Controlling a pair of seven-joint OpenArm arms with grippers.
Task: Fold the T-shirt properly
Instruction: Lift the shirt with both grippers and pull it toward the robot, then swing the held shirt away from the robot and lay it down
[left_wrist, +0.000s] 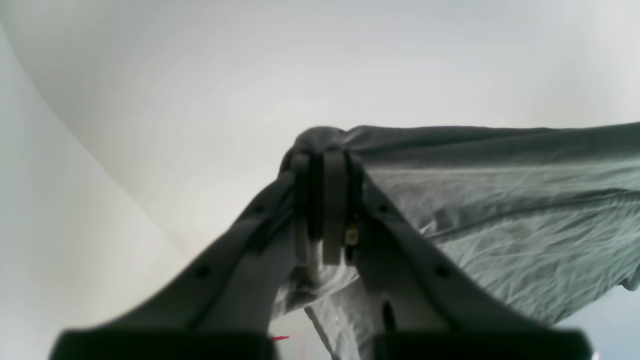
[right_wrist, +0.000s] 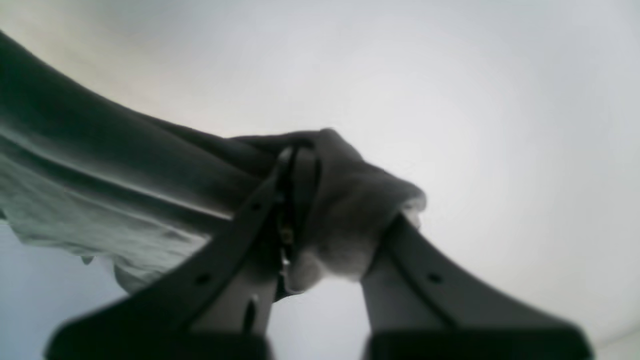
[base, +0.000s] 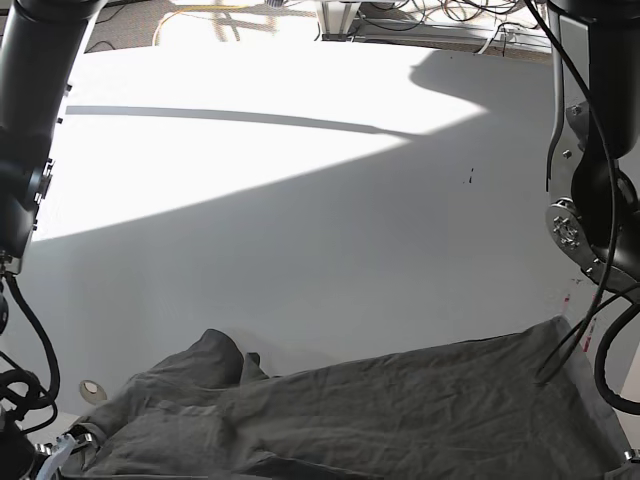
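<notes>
White table half in sunlight, T-shirt stretched along near edge, left claw and right claw each clamped on cloth

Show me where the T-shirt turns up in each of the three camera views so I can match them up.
Left wrist: the T-shirt stretches from centre to the right edge, its corner pinched in the left gripper.
Right wrist: it runs in from the left edge, bunched in the right gripper.
Base: it is spread along the bottom, over the white table.
Shared landmark: the taut cloth span between the two grippers.
</notes>
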